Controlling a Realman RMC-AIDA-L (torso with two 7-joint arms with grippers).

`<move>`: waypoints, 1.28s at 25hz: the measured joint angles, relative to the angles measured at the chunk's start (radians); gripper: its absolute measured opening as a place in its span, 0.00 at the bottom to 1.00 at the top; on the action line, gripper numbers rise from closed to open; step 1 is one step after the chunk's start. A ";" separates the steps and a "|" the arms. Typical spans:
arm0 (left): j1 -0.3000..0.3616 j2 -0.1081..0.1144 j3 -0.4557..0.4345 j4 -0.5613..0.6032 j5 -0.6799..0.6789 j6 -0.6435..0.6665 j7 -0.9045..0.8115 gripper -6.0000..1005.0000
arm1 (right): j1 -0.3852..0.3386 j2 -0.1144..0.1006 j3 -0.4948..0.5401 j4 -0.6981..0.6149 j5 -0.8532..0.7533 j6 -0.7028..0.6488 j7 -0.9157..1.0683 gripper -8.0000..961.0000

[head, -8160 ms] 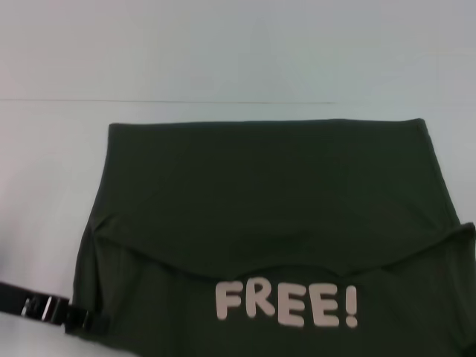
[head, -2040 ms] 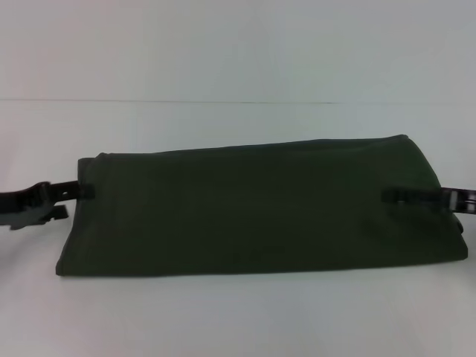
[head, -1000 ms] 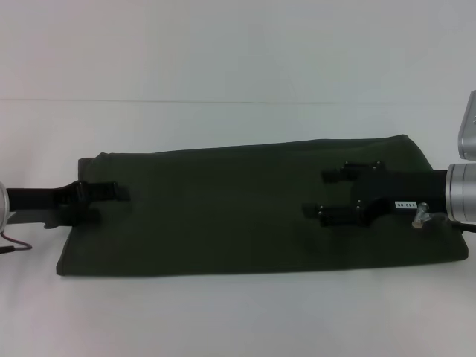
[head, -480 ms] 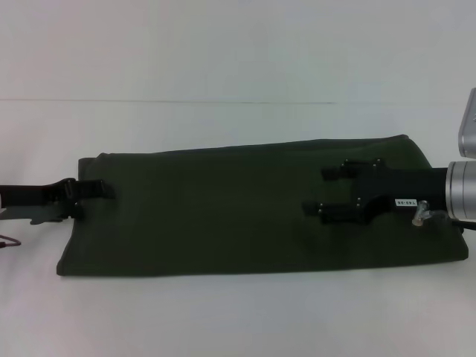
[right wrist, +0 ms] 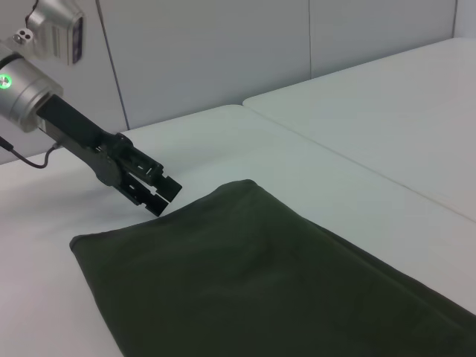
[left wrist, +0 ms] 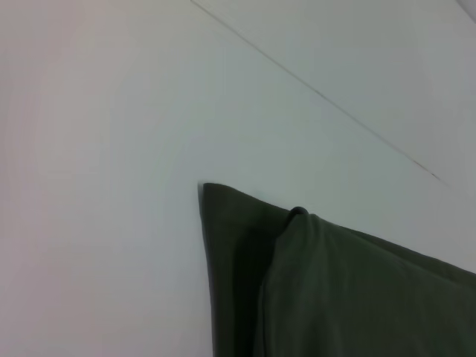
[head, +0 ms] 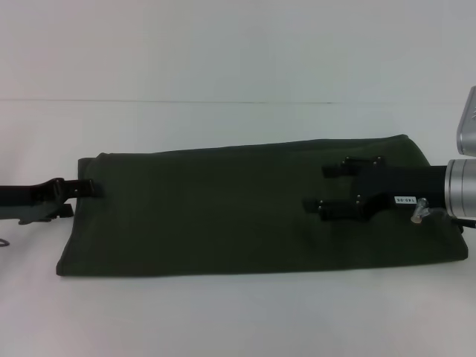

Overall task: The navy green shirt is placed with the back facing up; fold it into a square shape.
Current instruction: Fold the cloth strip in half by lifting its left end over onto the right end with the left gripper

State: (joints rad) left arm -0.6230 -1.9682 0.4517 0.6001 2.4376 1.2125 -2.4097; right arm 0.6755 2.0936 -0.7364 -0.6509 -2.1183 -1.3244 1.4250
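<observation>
Both claws released: left claw point(head: 83, 189) pulled back to shirt point(head: 245, 212) edge, right claw point(head: 327, 187) unmoved above it.

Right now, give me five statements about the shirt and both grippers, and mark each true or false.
1. The navy green shirt lies folded into a long band on the table. True.
2. The cream lettering shows on top. False: only plain fabric shows.
3. The right gripper is over the shirt's right part with its fingers spread. True.
4. The left gripper is over the shirt's middle. False: it is at the shirt's left edge.
5. The shirt is already square. False: it is much wider than deep.
</observation>
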 joint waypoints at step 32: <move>0.004 -0.005 0.007 0.004 0.036 -0.060 0.008 0.86 | 0.015 0.002 -0.001 0.015 0.000 0.010 0.000 0.90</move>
State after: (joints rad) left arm -0.6185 -1.9734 0.4587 0.6046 2.4738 1.1524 -2.4015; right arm 0.6905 2.0952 -0.7378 -0.6359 -2.1183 -1.3143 1.4249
